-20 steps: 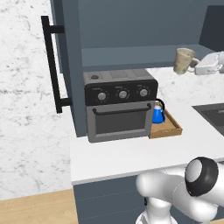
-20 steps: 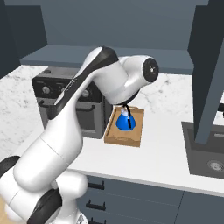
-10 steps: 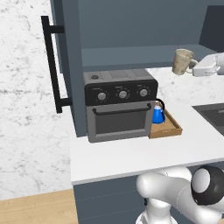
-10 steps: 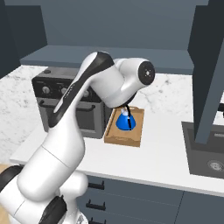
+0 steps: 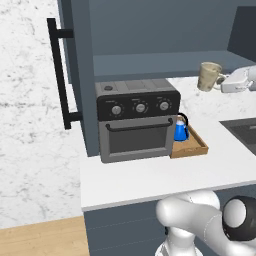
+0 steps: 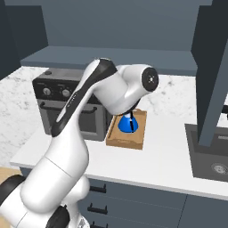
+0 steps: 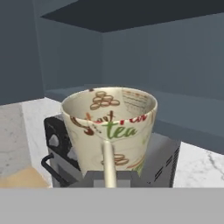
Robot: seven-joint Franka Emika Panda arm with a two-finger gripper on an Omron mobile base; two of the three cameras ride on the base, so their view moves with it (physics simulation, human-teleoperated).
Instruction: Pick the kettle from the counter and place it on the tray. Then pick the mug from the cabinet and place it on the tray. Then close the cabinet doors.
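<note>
The beige mug (image 5: 209, 76) hangs in the air out in front of the open cabinet (image 5: 160, 62), right of the oven top, with my gripper (image 5: 223, 83) shut on its loop handle. In the hand view the mug (image 7: 109, 127) stands upright and close, printed with "tea", its handle running down into my gripper (image 7: 109, 180). The blue kettle (image 5: 180, 131) stands on the wooden tray (image 5: 192, 149) on the white counter (image 5: 150, 175), against the oven's right side. From the right, the kettle (image 6: 126, 124) and tray (image 6: 129, 138) lie partly behind my arm.
A black-and-grey toaster oven (image 5: 137, 120) stands on the counter left of the tray. The left cabinet door (image 5: 75, 75) stands open with its black bar handle (image 5: 59, 75). The right door (image 6: 213, 71) hangs open above a dark sink (image 6: 209, 151).
The mug and my hand have sunk a little, away from the cabinet shelf. My arm's elbow has swung to the right. Kettle and tray have not moved.
</note>
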